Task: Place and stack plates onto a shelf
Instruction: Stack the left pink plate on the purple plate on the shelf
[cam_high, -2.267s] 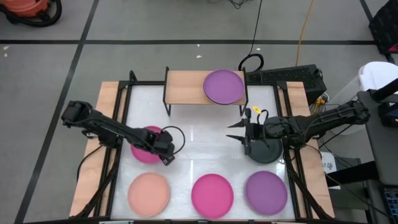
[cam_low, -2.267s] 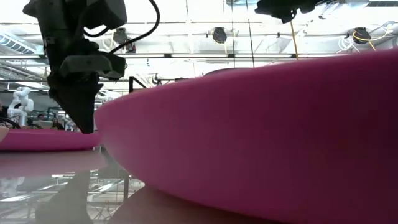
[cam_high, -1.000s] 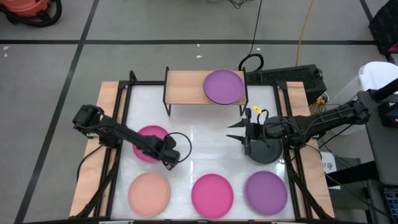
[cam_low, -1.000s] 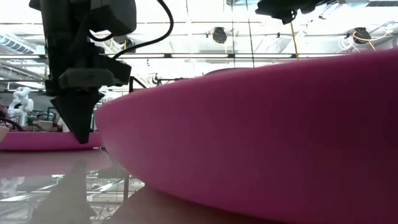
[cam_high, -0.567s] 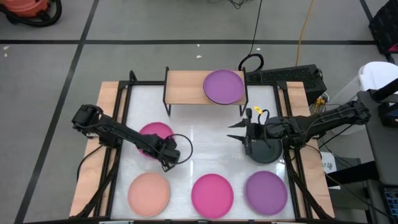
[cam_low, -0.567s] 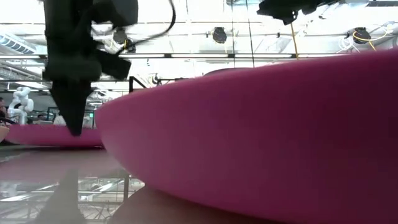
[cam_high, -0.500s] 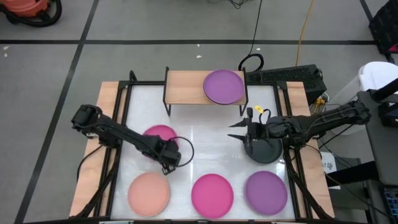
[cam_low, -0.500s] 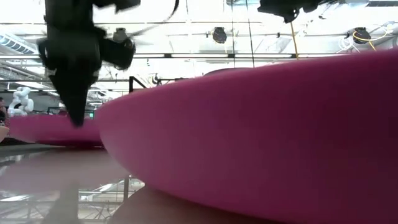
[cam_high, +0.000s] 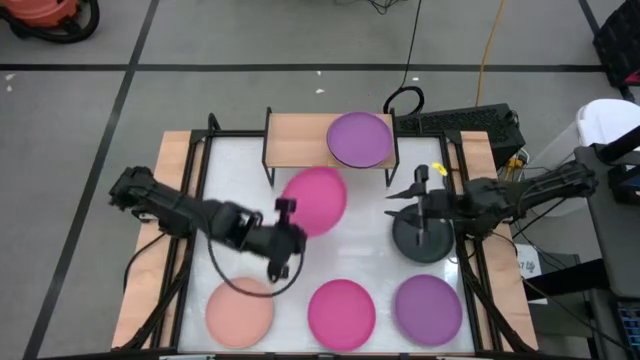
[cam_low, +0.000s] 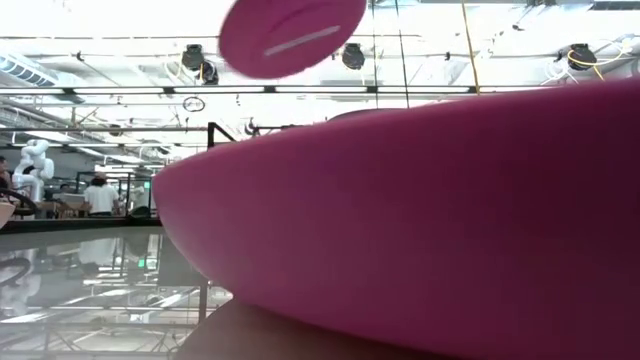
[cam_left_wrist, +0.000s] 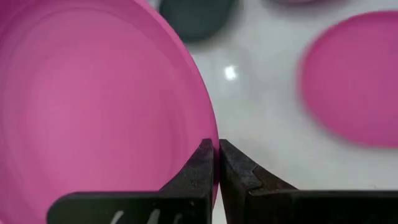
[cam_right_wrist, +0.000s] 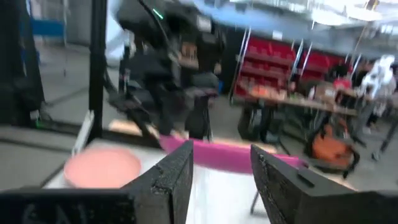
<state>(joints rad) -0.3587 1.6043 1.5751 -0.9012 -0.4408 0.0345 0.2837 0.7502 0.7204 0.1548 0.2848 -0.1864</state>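
Observation:
My left gripper is shut on a magenta plate, held up over the table's middle, in front of the shelf. A purple plate lies on the right half of the shelf's wood top. My right gripper is open above the far edge of a black plate that lies flat on the table. Peach, magenta and purple plates lie in a row along the near edge. My left gripper pinches the magenta plate's rim between its two fingers, on the plate's left-hand near edge. The fingers reach in from the table's left side, slanting downward. The plate is lifted clear of the table and tilted.
The black metal frame rails run along both sides of the white table top. The shelf's left half is bare wood. A second magenta plate fills most of the low view. People stand in the room beyond.
My left gripper has taken the magenta plate off the table's left part, raised it and carried it toward the right and far side, to the middle in front of the shelf; the plate is now tilted in the air. My right gripper has shifted a little toward the far right.

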